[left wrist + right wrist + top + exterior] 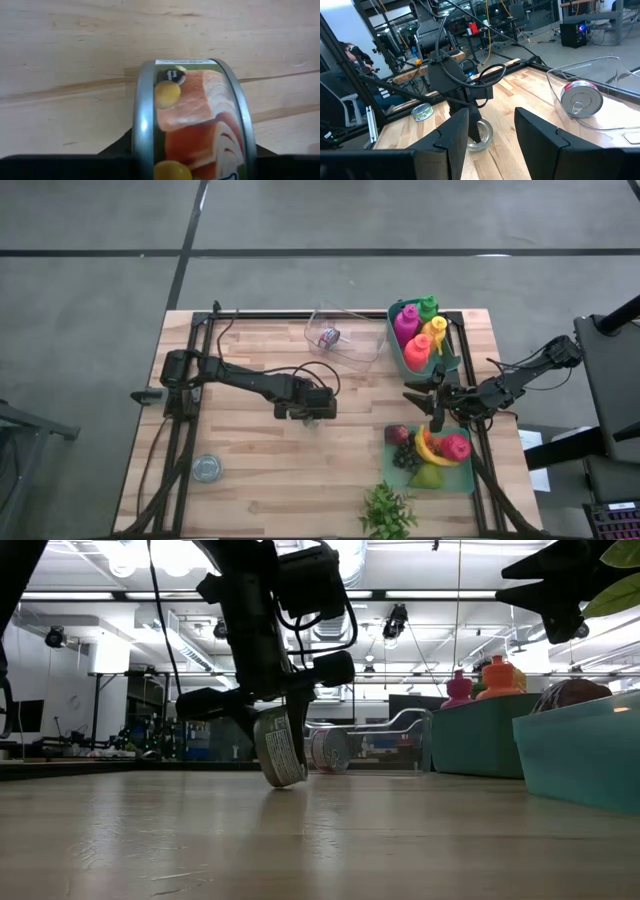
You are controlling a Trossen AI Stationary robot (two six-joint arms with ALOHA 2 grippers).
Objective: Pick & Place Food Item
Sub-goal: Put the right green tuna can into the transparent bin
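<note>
Tin [311,420] of salmon sat near the middle of the high view, tilted on its rim against the wooden bench [250,480], with the left tool [310,416] clenched around it. In the low view the tin [280,748] leaned with its lower edge touching the boards while the dark fingers pressed on it from above. The left wrist view was filled by its label [192,125], pink fish slices and yellow-green olives between two metal rims.

The right tool [437,402] hung at the right of the high view, between the two teal bins, its fingers [457,135] parted and grasping nothing.

A clear plastic tub [345,335] lay at the upper middle of the high view with a second tin [329,337] on its side inside. To its right a teal bin [398,352] held coloured bottles [418,350]. At the lower right another teal bin [388,470] held toy fruit [435,450], including a banana and grapes. A flat tin [207,468] stood at the lower left, and a green leafy sprig [388,512] lay at the bottom edge.
</note>
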